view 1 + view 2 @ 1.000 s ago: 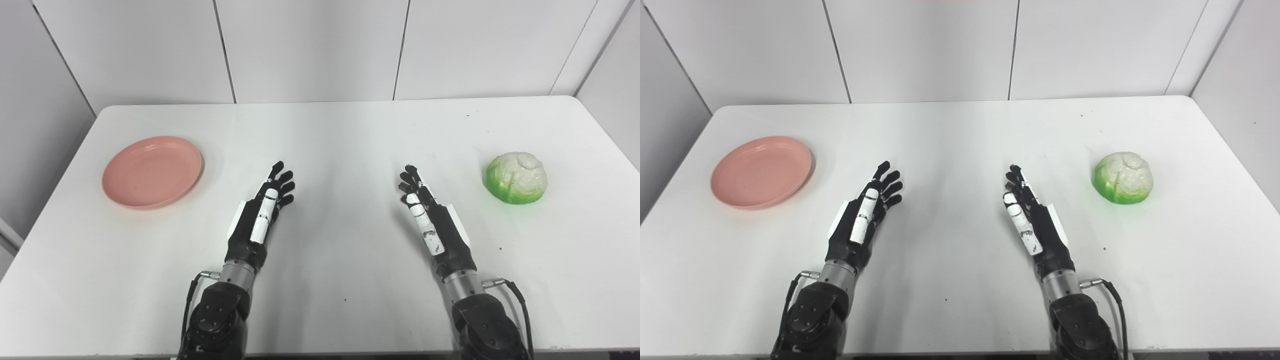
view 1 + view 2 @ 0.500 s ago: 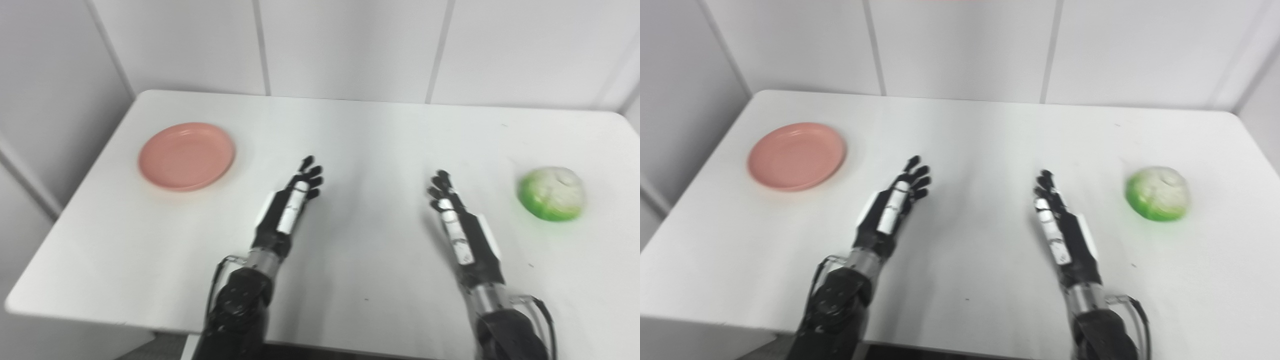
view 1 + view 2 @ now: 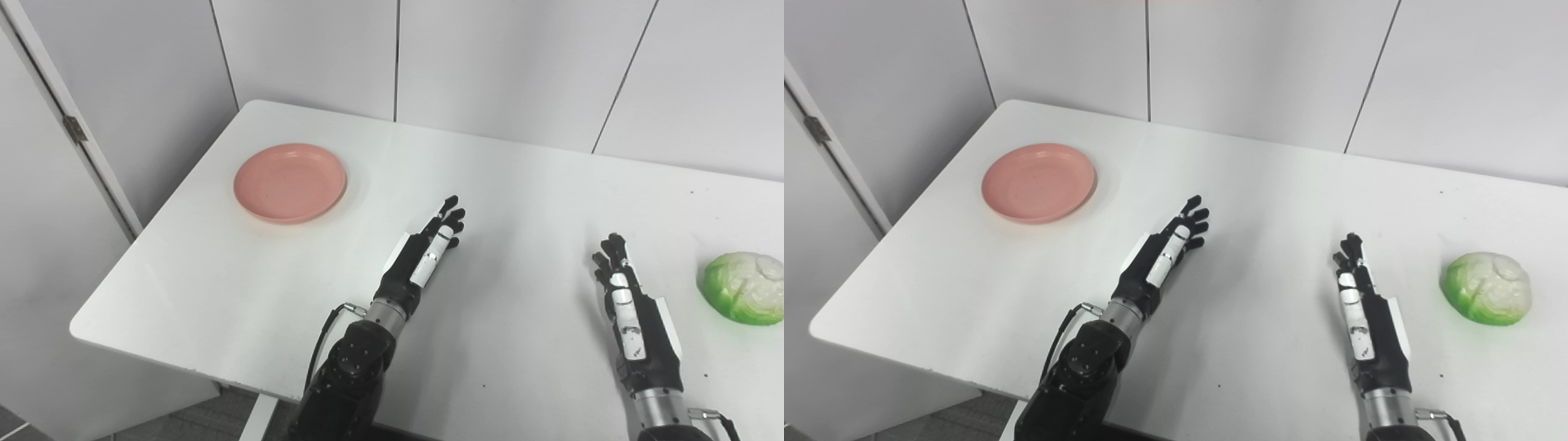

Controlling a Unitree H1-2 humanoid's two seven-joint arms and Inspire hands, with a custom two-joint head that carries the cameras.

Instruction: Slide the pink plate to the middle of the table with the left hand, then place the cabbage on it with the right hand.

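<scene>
Nearest the front edge of the white table [image 3: 1249,343], the right hand [image 3: 1366,312] hovers with fingers extended and slightly spread, holding nothing; the cabbage [image 3: 1486,288] sits on the table well apart from it, toward the table's right end. Slightly farther in, the left hand [image 3: 1164,251] is likewise flat and open, fingers apart and pointing toward the table's far side, grasping nothing. Farthest in, the pink plate [image 3: 1038,182] rests empty near the table's left end, well apart from the left hand and not yet slid toward the middle. Probable risks: a shallow plate on a smooth table may skid past the middle or rotate if pushed off-centre at its rim; the rounded cabbage may roll off the plate if released off-centre.
</scene>
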